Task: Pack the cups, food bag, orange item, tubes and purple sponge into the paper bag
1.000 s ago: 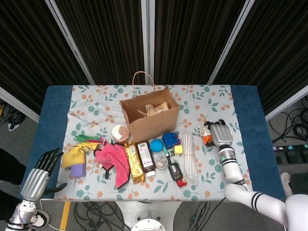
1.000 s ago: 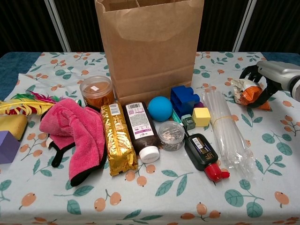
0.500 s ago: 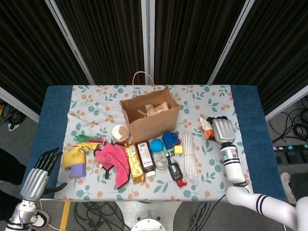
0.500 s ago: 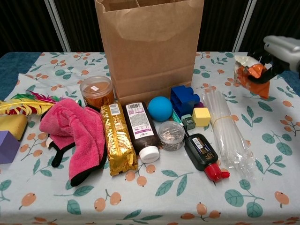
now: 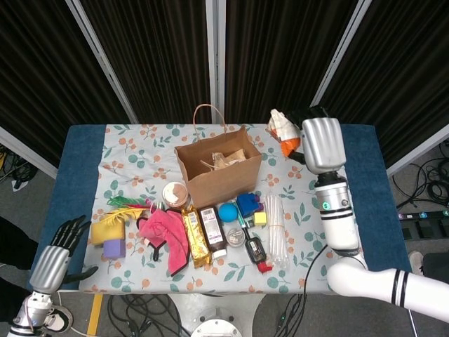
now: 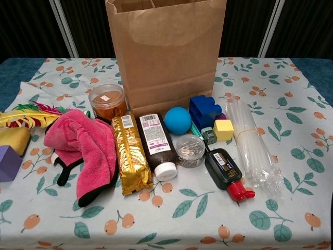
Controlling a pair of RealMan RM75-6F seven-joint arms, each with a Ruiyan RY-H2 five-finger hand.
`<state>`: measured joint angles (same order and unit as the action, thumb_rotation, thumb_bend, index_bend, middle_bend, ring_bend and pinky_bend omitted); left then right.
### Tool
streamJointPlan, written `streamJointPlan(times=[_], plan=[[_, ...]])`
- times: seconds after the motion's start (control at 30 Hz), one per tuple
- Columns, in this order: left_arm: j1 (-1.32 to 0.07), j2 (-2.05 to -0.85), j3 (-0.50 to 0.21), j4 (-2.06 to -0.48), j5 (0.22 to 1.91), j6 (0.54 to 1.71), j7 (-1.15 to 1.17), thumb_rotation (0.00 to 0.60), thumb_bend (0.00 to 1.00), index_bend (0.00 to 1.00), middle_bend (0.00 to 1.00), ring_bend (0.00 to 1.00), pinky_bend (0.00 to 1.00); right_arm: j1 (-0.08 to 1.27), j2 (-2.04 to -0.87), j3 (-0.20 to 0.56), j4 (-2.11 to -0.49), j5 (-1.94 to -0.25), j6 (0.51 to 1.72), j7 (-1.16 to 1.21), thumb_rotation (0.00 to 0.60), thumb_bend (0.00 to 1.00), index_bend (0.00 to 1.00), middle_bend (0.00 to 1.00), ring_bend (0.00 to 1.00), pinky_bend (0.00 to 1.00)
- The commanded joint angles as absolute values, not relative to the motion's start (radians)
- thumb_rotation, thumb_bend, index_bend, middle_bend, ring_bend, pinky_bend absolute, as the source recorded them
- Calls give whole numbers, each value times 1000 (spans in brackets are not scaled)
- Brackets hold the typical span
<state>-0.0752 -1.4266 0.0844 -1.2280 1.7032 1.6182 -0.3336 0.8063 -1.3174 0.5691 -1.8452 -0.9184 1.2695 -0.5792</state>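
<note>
Head view: your right hand [image 5: 309, 140] grips the orange-and-white crinkled item [image 5: 283, 129], raised right of the brown paper bag [image 5: 217, 168]; your left hand [image 5: 62, 247], fingers spread, holds nothing.

Brown paper bag [image 6: 165, 54], purple sponge [image 6: 8, 162]

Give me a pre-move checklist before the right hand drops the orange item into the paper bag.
1. Grip: right hand holds the orange item: ok.
2. Item lifted clear of the table: ok.
3. Item over the paper bag opening: not ok, it is off to the bag's right.
4. Bag upright, mouth open: ok.
5. Room inside bag: cannot tell, contents already visible.
6. Left hand out of the way: ok.
</note>
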Motion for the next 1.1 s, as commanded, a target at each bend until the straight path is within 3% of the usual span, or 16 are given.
streamJointPlan(times=[0.03,0.4,1.1], plan=[[-75,-1426,83,-1227,1701,1618,-335,600,0,87,67,27,69,902,-1402,594,-1795,-896,1289,-605,600,257,485,493,391,292],[-72,-1428,77,-1221,1699,1628,-342,600,0,87,67,28,69,1006,-1643,560,-1630,-871,1287,-459,600,258,485,493,391,292],[-69,-1425,79,-1225,1700,1629,-334,600,0,87,67,28,69,999,-1690,560,-1573,-757,1224,-390,600,259,483,478,388,290]])
